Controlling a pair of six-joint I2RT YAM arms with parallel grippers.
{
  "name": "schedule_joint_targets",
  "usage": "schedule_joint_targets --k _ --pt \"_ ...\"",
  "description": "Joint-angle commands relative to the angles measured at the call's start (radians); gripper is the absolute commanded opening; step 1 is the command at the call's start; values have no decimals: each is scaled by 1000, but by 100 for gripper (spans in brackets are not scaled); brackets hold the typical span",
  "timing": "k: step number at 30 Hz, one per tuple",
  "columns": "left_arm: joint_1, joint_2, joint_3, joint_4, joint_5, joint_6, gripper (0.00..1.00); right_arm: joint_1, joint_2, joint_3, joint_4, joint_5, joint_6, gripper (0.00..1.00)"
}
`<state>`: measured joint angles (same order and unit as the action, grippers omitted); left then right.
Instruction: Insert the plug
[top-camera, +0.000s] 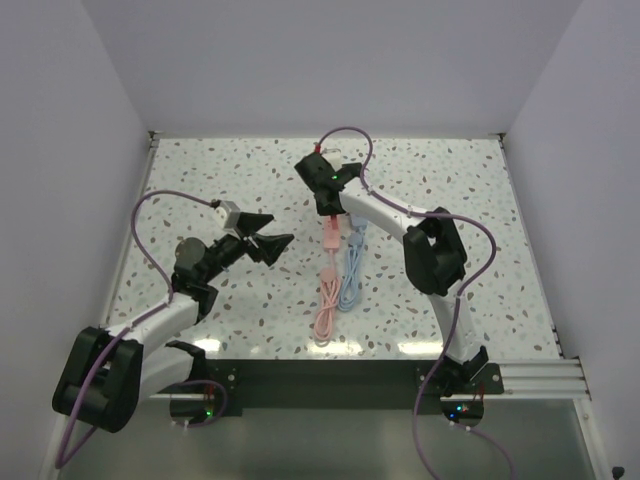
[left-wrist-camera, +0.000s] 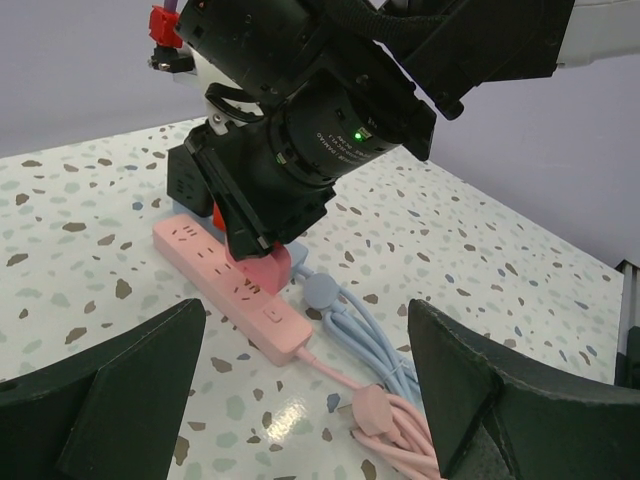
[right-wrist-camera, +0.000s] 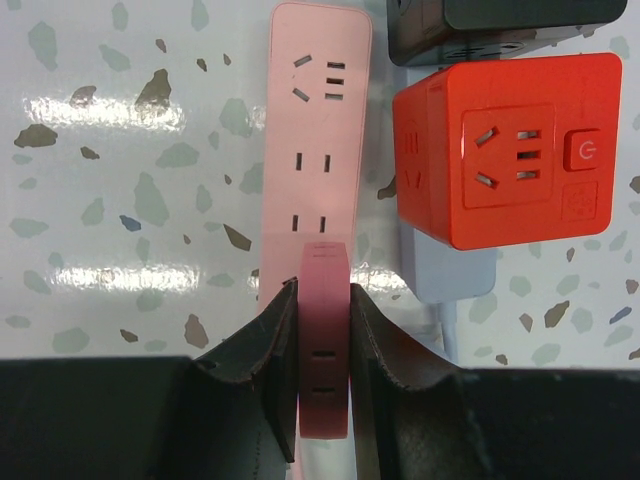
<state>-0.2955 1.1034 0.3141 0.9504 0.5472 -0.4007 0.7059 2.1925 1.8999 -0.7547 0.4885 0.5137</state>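
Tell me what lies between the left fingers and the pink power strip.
Only bare speckled table separates the left fingers from the pink power strip, as the top view shows.

Pastels on speckled white
Pink power strip (right-wrist-camera: 320, 120) and plug (right-wrist-camera: 325, 340), red socket cube (right-wrist-camera: 500, 150), pale blue cable (left-wrist-camera: 365, 330), black fingers (right-wrist-camera: 250, 370); surface (top-camera: 460, 190) white with grey-brown flecks.

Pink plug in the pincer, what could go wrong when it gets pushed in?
The pink plug is pinched at its sides by the right pincer, so it might twist or slip when pressed. Its prongs are hidden, so they may miss the holes in the pink power strip. Nothing seems to hold that strip down, so it could slide toward the red cube socket.
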Motion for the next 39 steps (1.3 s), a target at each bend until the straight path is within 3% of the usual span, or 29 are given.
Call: schedule_joint_targets --k 1,25,39 --pt "7 -13 -6 47 17 2 88 0 20 -5 35 27 57 0" --pt "7 -33 -9 19 -9 23 88 4 -65 -231 120 33 49 0" --pt "7 -68 -13 5 -21 31 88 46 -46 -243 135 53 57 0"
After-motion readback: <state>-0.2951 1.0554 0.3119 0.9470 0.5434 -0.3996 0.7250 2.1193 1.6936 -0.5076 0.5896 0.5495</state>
